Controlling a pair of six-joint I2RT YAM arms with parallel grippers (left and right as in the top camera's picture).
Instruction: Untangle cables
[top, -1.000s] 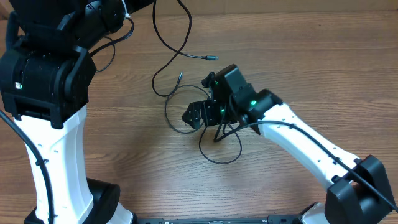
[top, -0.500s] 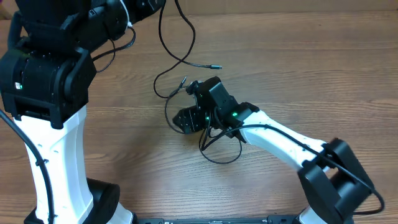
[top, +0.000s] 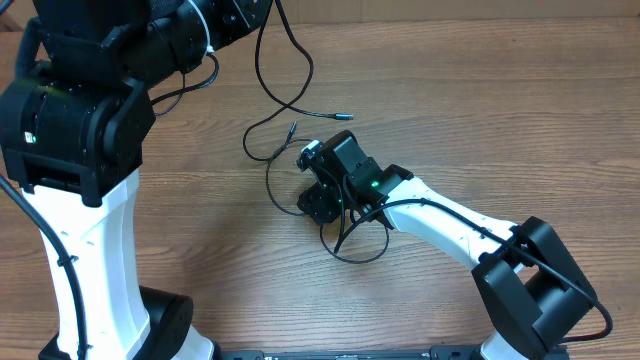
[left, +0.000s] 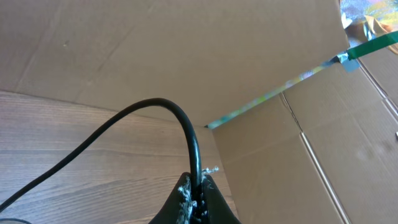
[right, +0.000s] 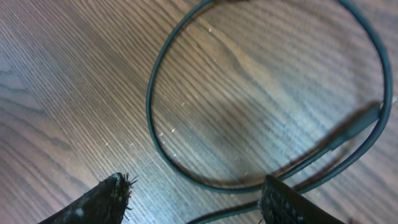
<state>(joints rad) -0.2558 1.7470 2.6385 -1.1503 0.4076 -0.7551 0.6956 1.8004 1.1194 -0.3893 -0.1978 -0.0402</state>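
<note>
Several thin black cables lie tangled on the wooden table. One cable (top: 283, 60) rises from the table to the top edge, its plug (top: 344, 116) resting on the wood. My left gripper (left: 196, 180) is shut on that cable (left: 155, 102) and holds it raised. A second plug end (top: 291, 128) leads into loops (top: 272, 182) beside and under my right gripper (top: 318, 200). In the right wrist view my right gripper (right: 194, 190) is open just above the table. A cable loop (right: 158, 134) lies on the wood between its fingertips (right: 115, 186), unpinched.
My left arm's large black and white body (top: 70, 110) fills the left side of the table. The right arm (top: 450, 215) stretches in from the lower right. A cardboard wall (left: 280, 50) stands behind the table's far edge.
My right gripper has come down over the loops, its jaws narrowing somewhat. The left arm has moved slightly, pulling its cable a bit to the right.
</note>
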